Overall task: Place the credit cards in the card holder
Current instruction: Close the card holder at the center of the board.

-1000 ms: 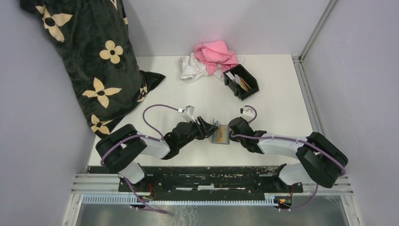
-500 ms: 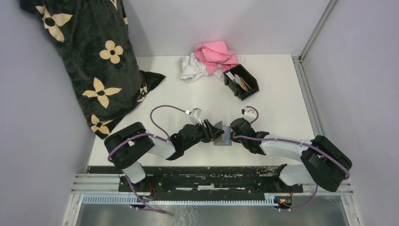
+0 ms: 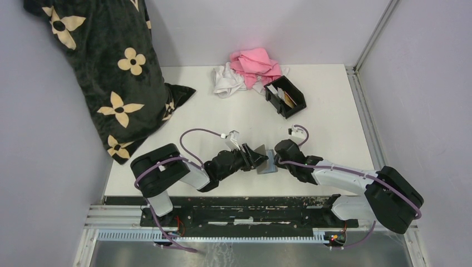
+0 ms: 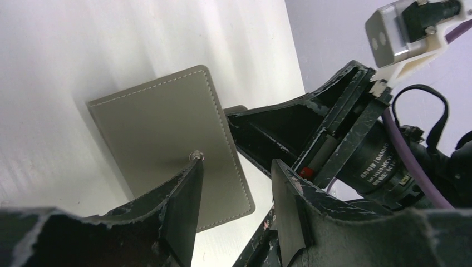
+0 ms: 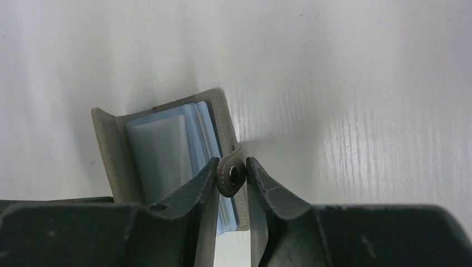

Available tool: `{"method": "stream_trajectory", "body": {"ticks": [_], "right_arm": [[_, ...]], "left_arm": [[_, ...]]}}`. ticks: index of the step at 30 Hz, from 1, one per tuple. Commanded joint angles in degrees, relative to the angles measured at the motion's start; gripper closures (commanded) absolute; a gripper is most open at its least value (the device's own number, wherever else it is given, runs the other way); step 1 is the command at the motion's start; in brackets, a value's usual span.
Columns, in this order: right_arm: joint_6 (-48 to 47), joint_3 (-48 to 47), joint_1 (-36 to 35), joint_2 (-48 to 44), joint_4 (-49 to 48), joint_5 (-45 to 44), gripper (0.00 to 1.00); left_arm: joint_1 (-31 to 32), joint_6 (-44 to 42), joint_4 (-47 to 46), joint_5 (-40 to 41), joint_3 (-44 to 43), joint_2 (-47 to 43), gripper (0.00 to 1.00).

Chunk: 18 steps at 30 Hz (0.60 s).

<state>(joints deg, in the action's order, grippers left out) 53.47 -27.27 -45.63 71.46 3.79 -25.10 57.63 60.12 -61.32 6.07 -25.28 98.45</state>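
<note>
The black card holder (image 3: 285,98) stands at the back right of the table, with a white card (image 3: 273,89) and a tan card (image 3: 289,99) in it. A grey folding wallet (image 3: 267,163) stands half folded between my grippers near the front. My right gripper (image 5: 231,183) is slightly open around the wallet's snap tab (image 5: 232,177). Light blue sleeves or cards (image 5: 205,139) show inside the wallet (image 5: 111,156). My left gripper (image 4: 236,206) is open. Its left finger (image 4: 186,200) touches the wallet's grey outer cover (image 4: 161,128) at the snap stud.
A pink cloth (image 3: 255,62) and a white cloth (image 3: 227,81) lie at the back, next to the holder. A black flower-patterned pillow (image 3: 111,72) fills the back left. A metal rail (image 3: 362,105) runs along the table's right edge.
The wallet lay open with its tan-and-blue inside up. It now stands folded, grey side out. Both grippers have shifted slightly to the right with it.
</note>
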Motion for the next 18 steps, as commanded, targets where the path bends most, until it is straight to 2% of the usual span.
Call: {"method": "stream_trajectory", "body": {"ticks": [1,8,18], "right_arm": [[-0.83,-0.15,0.00,-1.65,0.09,-1.79,0.70],[-1.43,-0.32,-0.03,-2.86,1.12,-2.78,0.69],[-3.12,-0.57,0.00,-4.33,1.49,-3.71,0.69]], "left_arm": [[0.54,3.89,-5.58,1.57,0.61,1.99,0.45],[0.79,6.15,-7.92,1.28,0.23,4.45,0.46],[2.55,10.40,-6.33,4.54,1.38,5.44,0.46]]}}
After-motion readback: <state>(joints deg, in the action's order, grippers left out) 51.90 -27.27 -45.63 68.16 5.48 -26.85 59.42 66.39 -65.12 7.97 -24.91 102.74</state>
